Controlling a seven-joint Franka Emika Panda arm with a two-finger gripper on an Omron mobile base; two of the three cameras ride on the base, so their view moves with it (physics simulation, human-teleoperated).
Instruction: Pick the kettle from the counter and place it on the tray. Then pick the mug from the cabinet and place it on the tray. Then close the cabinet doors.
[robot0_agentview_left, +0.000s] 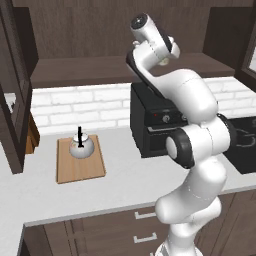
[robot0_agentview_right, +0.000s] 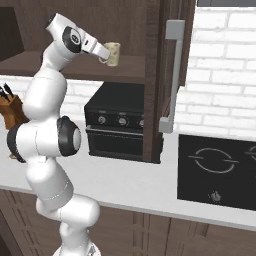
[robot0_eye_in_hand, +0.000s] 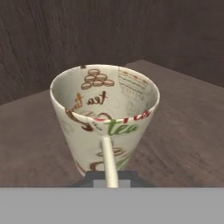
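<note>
The right base view shows the gripper up inside the cabinet, squeezed shut on the handle side of the mug. The mug stands upright on the cabinet shelf. In the hand view the mug has "tea" written on it. The kettle sits on the tray, far left on the counter.
</note>
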